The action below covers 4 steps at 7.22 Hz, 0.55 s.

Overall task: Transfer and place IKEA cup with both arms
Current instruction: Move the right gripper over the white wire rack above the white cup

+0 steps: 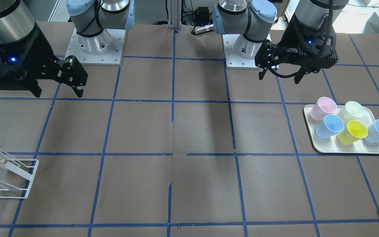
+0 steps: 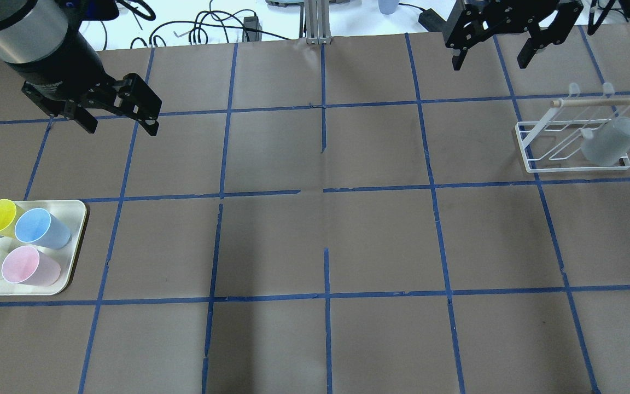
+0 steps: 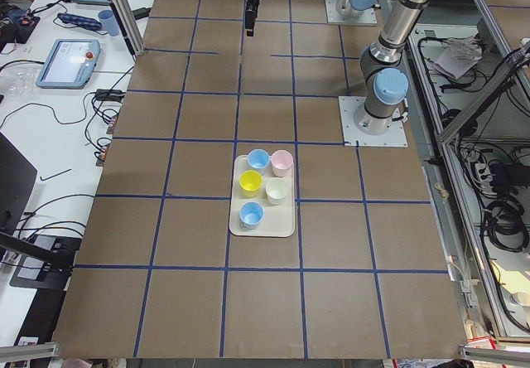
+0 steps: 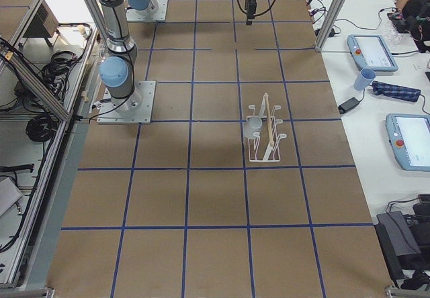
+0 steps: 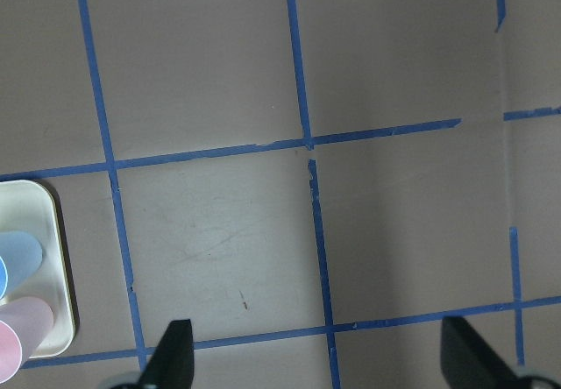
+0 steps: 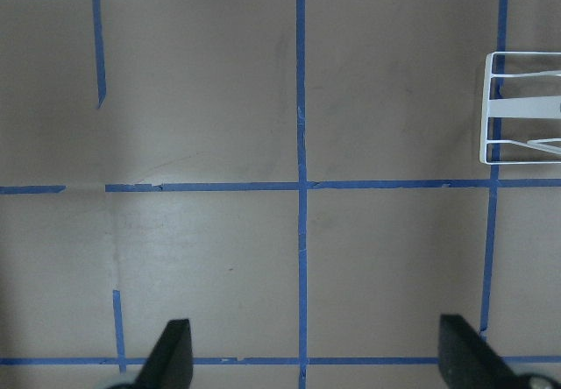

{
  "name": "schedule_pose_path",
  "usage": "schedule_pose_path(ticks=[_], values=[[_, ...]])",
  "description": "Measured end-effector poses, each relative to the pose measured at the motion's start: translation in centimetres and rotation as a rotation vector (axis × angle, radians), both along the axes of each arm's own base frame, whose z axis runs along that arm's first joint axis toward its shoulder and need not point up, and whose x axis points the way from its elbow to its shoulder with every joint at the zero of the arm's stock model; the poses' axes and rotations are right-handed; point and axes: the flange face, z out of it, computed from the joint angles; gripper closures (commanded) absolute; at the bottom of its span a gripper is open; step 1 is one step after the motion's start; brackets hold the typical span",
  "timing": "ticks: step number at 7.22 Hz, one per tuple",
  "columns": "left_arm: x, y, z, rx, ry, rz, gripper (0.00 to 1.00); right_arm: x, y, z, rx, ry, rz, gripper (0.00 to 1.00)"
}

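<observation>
Both arms are raised above the table (image 2: 320, 246), nothing in either hand. Left gripper (image 2: 122, 127): fingers spread wide, empty. Right gripper (image 2: 490, 61): fingers spread wide too, empty. The grey cup (image 2: 607, 141) hangs tilted on the white wire rack (image 2: 605, 100), below the right gripper, off to its outer side, well apart from its fingers. The tray (image 2: 76, 235) with the other coloured cups (image 2: 19, 265) lies below the left gripper, toward the robot and outward. My reading is that the cup is already placed and only a clean finish is left. To do that well, keep the right gripper high and clear of the rack's prongs and wooden rod, since a low sweep could snag the wire and shake the cup loose. Keep the left arm high over the tray so nothing gets tipped.
</observation>
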Motion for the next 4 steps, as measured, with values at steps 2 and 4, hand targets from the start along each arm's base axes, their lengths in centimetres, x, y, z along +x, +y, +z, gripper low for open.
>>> schedule_pose_path(ticks=[2,4], values=[[0.01,0.04,-0.23,0.005,0.002,0.000,0.00,-0.02,-0.04,0.02,-0.001,-0.001,-0.005,0.00],[0.03,0.13,-0.46,0.011,-0.001,0.001,0.00,-0.83,-0.43,0.15,-0.004,0.000,-0.020,0.00]])
